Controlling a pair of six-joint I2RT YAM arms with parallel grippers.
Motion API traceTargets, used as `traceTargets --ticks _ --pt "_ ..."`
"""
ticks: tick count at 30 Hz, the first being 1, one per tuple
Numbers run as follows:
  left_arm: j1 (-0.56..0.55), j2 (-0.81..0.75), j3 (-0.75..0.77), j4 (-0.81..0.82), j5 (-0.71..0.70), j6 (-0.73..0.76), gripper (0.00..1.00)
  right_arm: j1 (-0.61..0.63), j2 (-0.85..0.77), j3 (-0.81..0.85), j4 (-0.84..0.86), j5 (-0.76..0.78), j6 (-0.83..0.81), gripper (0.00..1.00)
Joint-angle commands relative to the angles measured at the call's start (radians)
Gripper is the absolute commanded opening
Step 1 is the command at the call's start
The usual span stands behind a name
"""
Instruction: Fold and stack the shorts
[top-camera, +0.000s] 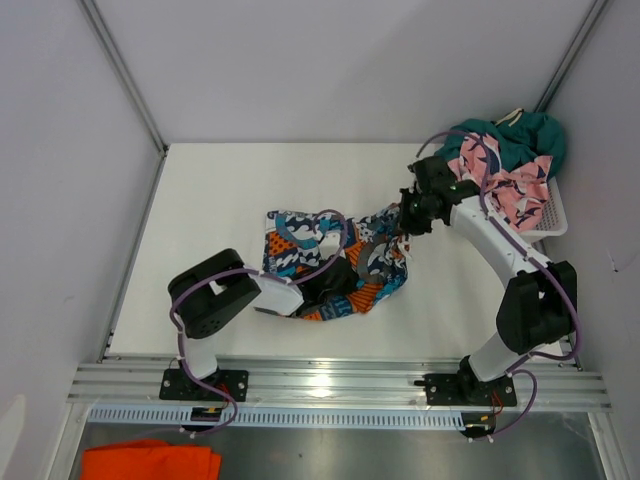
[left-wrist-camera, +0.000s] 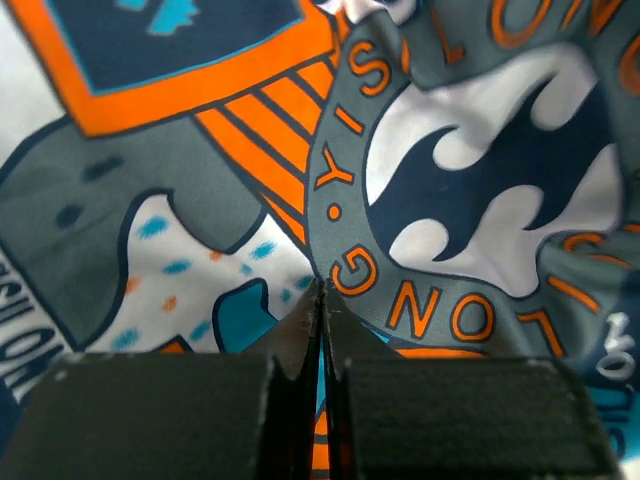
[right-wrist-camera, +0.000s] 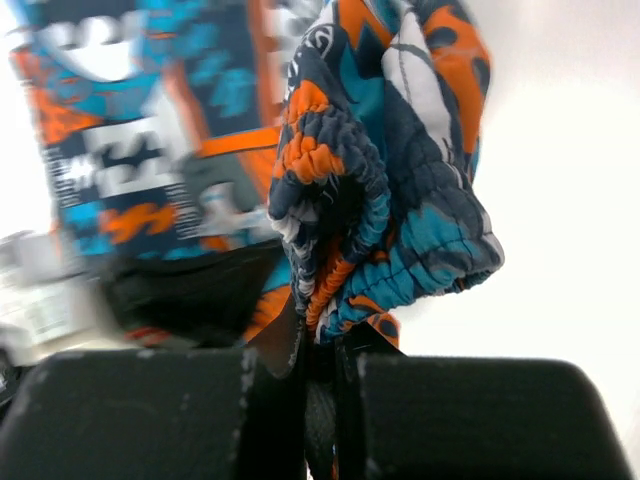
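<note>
**Inspector:** Where are the printed shorts (top-camera: 335, 262)?

**Assistant:** Rumpled on the white desk (top-camera: 220, 200), front of centre, between the two arms.

**Inspector:** Left end effector (left-wrist-camera: 322, 290)?

**Assistant:** Fingers pressed together, tips down on the print near the orange lettering. Whether cloth is caught between them, I cannot tell.

**Inspector:** Right end effector (right-wrist-camera: 318, 330)?

**Assistant:** Pinching the gathered elastic waistband at the shorts' far right corner. The fabric bunches up above its fingers.

**Inspector:** The other pairs?

**Assistant:** The pink shorts (top-camera: 515, 190) and teal shorts (top-camera: 510, 135) are heaped in the white basket (top-camera: 555, 215) at the far right corner, pink nearer, teal behind.

**Inspector:** Anything else?

**Assistant:** An orange cloth (top-camera: 150, 460) lies below the desk's front rail, at left.
</note>
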Motion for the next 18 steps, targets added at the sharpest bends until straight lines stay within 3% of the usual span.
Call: traceTargets --ticks 1,6,11,18 --pt "-0.032 0.058 0.046 -0.091 -0.046 -0.055 0.00 0.070 0.013 0.164 -0.131 0.015 -0.031 0.00" --pt "-0.039 0.095 0.066 -0.067 -0.034 -0.069 0.00 0.126 0.056 0.307 -0.220 -0.002 -0.005 0.00" --pt "-0.024 0.037 0.043 -0.074 -0.025 -0.052 0.01 0.136 0.059 0.321 -0.231 0.033 -0.039 0.00" --pt "0.085 -0.245 -0.057 -0.155 0.136 -0.009 0.26 0.124 0.062 0.281 -0.214 0.063 -0.096 0.00"
